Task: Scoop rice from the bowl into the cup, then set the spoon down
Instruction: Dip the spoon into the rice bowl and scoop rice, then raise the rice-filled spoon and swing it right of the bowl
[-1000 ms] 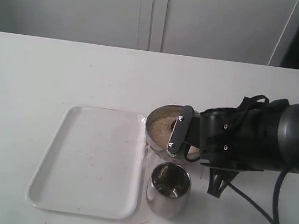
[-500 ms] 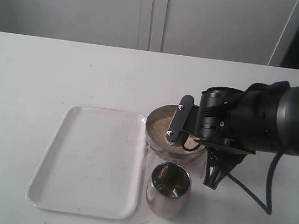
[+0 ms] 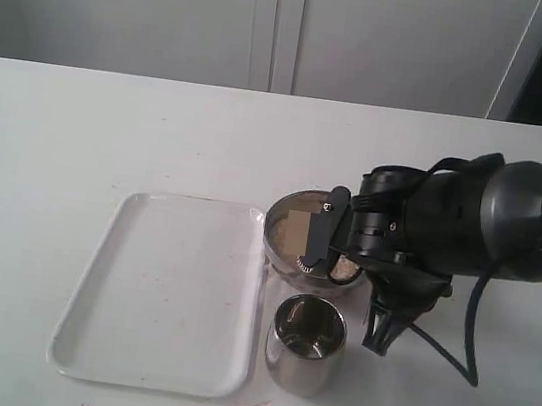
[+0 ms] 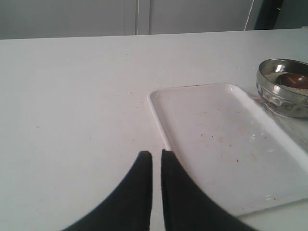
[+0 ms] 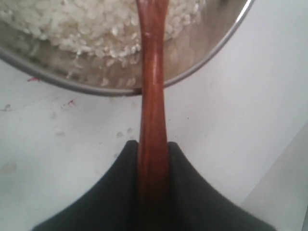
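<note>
Shiny steel bowl (image 3: 271, 247), cup (image 3: 303, 364); glossy wooden spoon (image 5: 153, 96).

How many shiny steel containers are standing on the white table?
2. The wide, shallow steel bowl sits by the white plastic tray; the narrower steel cup stands nearer the camera. None appears hidden.

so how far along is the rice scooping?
Done: the right gripper has its jaws shut on the spoon. In hand: the spoon reaches over the bowl rim into the rice. Left: the cup shows no rice, so the transfer and setting the spoon down remain.
</note>
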{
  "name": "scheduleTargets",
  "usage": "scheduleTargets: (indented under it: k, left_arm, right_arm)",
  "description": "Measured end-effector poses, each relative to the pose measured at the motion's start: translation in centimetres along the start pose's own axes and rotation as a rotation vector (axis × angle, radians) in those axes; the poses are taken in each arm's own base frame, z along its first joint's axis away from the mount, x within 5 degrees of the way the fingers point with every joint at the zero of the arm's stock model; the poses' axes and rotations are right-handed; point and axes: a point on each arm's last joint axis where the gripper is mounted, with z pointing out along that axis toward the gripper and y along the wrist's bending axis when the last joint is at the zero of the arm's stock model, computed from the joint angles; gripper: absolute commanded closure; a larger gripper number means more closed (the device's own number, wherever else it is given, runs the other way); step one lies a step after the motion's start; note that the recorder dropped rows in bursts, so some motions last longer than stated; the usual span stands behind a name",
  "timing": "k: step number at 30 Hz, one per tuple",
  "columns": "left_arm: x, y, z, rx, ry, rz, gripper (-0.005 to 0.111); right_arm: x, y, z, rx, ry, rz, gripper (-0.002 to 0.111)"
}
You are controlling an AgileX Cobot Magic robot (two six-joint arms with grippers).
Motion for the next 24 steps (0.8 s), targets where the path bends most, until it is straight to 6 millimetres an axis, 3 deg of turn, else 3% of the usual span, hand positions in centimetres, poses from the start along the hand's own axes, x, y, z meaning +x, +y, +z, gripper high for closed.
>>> scheduleTargets:
  k: [14,24]
  left_arm:
    - [0.0,0.0,0.0,0.000,0.000,0.000,0.092]
    - [0.0,0.0,0.0,0.000,0.000,0.000,0.092]
  right_arm:
    - [-1.9,-0.7,-2.0,-0.203,-0.029,0.050,0.108]
    - [-1.1,-2.6,-2.0,-0.379,0.037,0.149,0.108]
